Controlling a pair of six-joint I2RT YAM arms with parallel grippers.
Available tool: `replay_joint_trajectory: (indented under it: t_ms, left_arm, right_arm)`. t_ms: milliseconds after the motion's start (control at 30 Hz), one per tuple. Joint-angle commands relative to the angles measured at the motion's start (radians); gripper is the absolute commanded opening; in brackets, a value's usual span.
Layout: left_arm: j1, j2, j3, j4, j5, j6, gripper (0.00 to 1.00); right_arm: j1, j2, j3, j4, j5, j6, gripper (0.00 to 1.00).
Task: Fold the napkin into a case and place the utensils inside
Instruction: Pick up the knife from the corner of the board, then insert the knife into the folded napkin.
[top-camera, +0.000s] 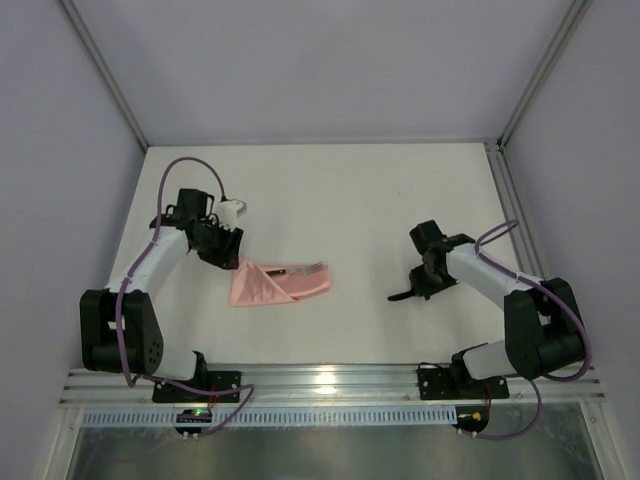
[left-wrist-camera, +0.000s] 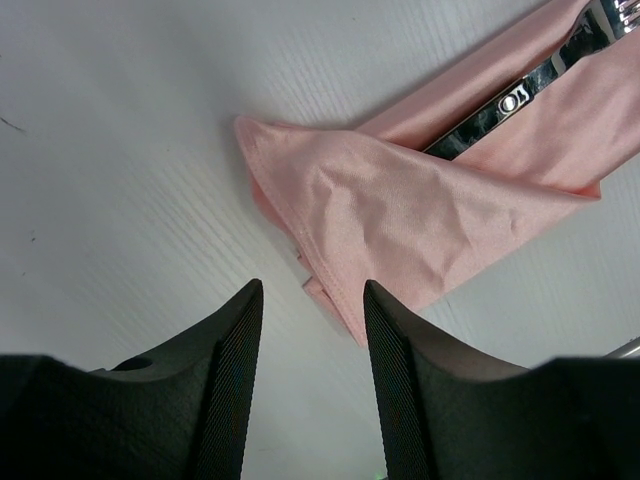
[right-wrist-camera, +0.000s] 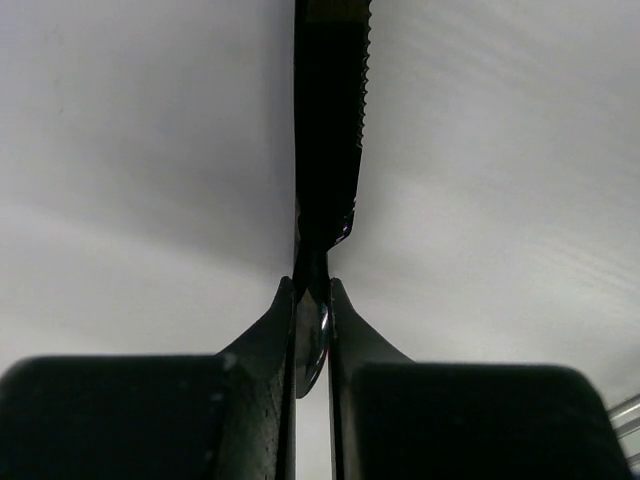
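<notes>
On the left, the left tool (top-camera: 228, 255) hangs over the white surface (top-camera: 350, 200), just beyond the left end of the case (top-camera: 270, 285). In the left wrist view the left tool (left-wrist-camera: 312, 290) stands part open, its jaws set apart with a moderate gap and nothing between them. The near corner of the case (left-wrist-camera: 400, 220) lies just ahead of that gap, not touching either jaw.

The case is salmon-pink, folded into a flat, layered, tapered shape. It lies on the surface left of centre, its long side running left to right. The fork (top-camera: 305, 269) is tucked into it: the dark handle (left-wrist-camera: 510, 100) slips under a folded flap, and the pale tines poke out toward the right end.

Bare surface separates the case from the right side.

On the right, well apart from the case, the right tool (top-camera: 415, 285) is clamped tight on a dark knife (top-camera: 400, 295) that points left. The right wrist view shows the right tool (right-wrist-camera: 312, 300) pinching the handle, with the serrated knife (right-wrist-camera: 330, 120) reaching straight ahead. Whether its tip touches the surface cannot be told.
</notes>
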Motion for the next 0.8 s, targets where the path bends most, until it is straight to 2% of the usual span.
replay_joint_trajectory:
  t_ms: [0,200,400,567,767]
  left_arm:
    - [0.005,-0.014,-0.018,0.009,0.013,0.019,0.46]
    - [0.025,-0.004,-0.049,-0.001,-0.023,0.041,0.46]
    - [0.028,0.033,-0.069,0.003,-0.009,0.045,0.45]
    - [0.028,0.039,-0.089,0.014,0.023,0.047,0.44]
    - [0.028,0.065,-0.101,0.019,0.059,0.044,0.39]
  right_arm:
    - [0.098,0.023,0.117,-0.013,0.002,0.098,0.03]
    - [0.255,0.098,0.246,-0.018,0.021,0.213,0.03]
    - [0.465,0.235,0.525,-0.061,0.036,0.342,0.03]
    - [0.543,0.438,0.679,-0.088,0.016,0.399,0.04]
    - [0.580,0.569,0.812,-0.162,0.019,0.426,0.03]
